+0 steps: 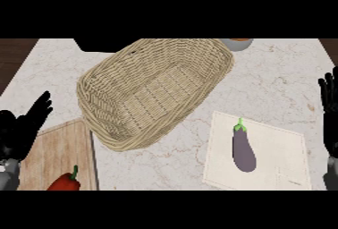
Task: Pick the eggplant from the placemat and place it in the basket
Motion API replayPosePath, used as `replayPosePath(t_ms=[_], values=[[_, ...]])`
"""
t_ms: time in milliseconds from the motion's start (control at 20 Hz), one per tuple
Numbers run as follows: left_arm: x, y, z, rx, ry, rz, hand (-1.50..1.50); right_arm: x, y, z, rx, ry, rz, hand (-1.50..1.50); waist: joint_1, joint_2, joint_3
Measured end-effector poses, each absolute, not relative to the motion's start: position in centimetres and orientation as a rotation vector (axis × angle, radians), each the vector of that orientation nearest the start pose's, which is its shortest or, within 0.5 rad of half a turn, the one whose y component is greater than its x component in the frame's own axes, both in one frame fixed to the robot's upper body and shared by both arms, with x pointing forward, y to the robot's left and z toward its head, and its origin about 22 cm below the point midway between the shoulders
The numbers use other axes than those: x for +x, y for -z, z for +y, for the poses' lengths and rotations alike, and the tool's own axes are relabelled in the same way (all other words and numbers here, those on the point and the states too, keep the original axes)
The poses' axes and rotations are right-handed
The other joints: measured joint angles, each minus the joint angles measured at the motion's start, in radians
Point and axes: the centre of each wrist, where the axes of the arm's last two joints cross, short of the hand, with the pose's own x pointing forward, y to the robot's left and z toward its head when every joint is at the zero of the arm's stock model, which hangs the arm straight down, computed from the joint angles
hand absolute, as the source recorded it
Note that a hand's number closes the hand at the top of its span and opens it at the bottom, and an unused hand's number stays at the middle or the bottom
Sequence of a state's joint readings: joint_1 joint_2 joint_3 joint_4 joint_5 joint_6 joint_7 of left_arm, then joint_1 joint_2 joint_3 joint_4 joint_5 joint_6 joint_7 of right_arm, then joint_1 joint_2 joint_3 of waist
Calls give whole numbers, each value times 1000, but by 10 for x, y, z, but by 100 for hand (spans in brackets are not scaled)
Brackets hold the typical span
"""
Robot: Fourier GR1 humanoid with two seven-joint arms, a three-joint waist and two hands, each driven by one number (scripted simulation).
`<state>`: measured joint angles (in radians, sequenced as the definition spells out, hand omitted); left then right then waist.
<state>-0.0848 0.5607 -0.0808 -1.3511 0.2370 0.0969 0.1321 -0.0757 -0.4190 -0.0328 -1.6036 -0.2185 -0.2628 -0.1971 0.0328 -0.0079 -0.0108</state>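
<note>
A purple eggplant (243, 150) with a green stem lies lengthwise on the cream placemat (284, 152) at the lower right of the counter. The woven wicker basket (105, 80) sits tilted across the middle, up and left of the placemat, with nothing inside. My right hand (329, 114) rests open at the right edge, fingers up, a little to the right of the placemat. My left hand (20, 129) rests open at the left edge, fingers pointing up and right, clear of the basket.
A wooden cutting board (63, 152) lies at the lower left with a red bell pepper (65, 182) on its near end. A grey and orange round object (238, 43) shows behind the basket at the top. A dark object (99, 44) sits at the top left.
</note>
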Motion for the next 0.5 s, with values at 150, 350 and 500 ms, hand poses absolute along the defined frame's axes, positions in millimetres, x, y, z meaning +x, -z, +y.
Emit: replayPosePath(t_ms=[150, 350, 500], values=[[256, -15, 350, 378, 192, -1264, 0, 264, -77, -281, -268, -42, -1934, 150, -11, 3, 5], [257, -9, 343, 443, 256, -1227, 0, 269, -106, -214, -65, -16, -2075, -150, -17, -5, 16], [255, -4, 337, 444, 302, -1202, 0, 268, -110, -194, -130, -391, -2126, -150, 4, -4, 2]])
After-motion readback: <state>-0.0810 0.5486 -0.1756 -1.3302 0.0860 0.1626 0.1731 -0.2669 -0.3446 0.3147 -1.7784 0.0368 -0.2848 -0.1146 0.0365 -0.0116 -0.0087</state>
